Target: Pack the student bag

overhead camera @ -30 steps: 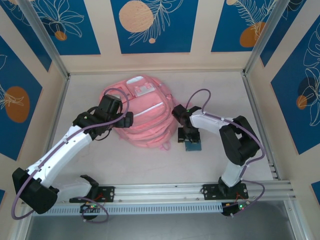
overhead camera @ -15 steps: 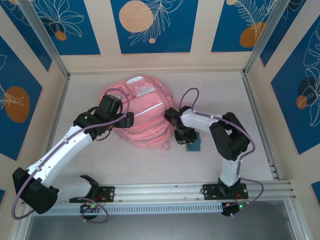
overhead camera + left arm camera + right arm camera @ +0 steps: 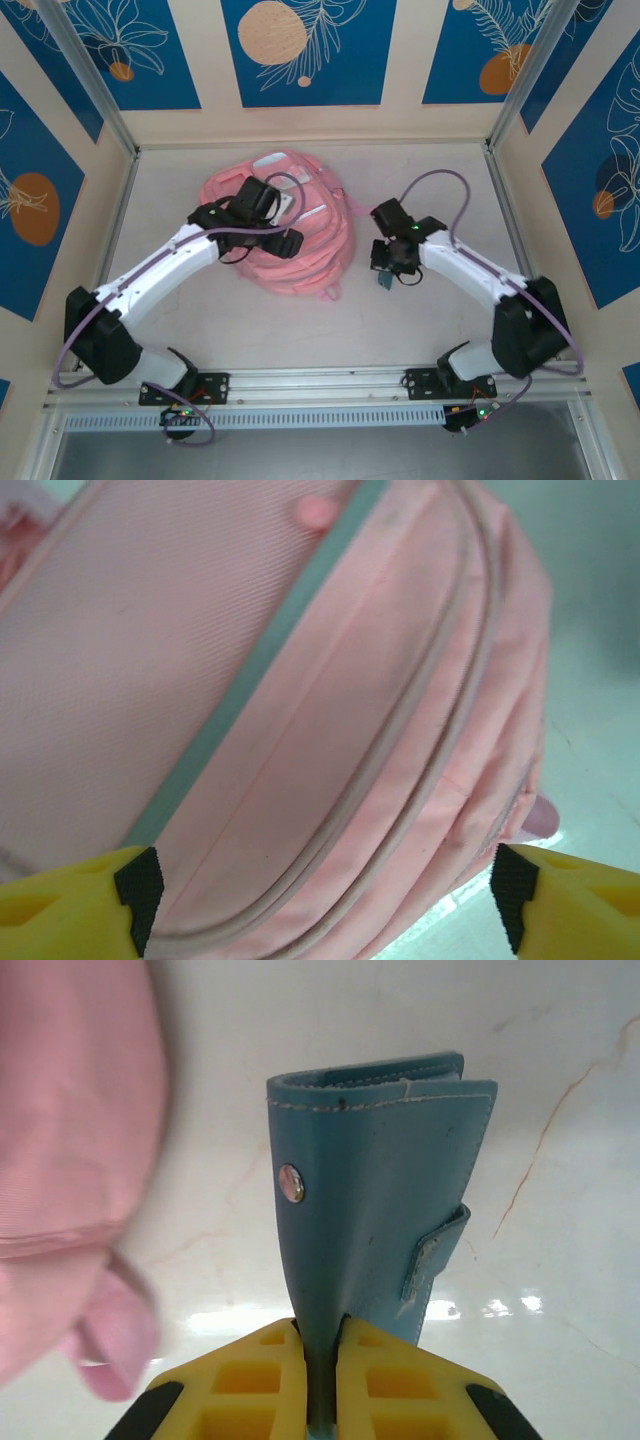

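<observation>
Right gripper point(image 3: 320, 1338) clamping thin edge of light-blue case point(image 3: 385, 1180). Case looking leather-like, stitched, with metal snap point(image 3: 291, 1182): probably light, semi-stiff, smooth.

Left gripper point(image 3: 322, 895) spreading wide, hovering over student bag point(image 3: 300, 730), grasping nothing.

Bag lying flat toward 11 o'clock of table point(image 3: 430, 180), at 9 o'clock of case.

Woven pink fabric, pale zip trims, piped seams: likely soft, floppy, bulky. Best hold probably zip pull or pocket lip.

The bag point(image 3: 312, 255) lies on the table point(image 3: 440, 185), left of centre toward the far edge, with the case point(image 3: 380, 1180) just right of it in the right gripper point(image 3: 320, 1350).
</observation>
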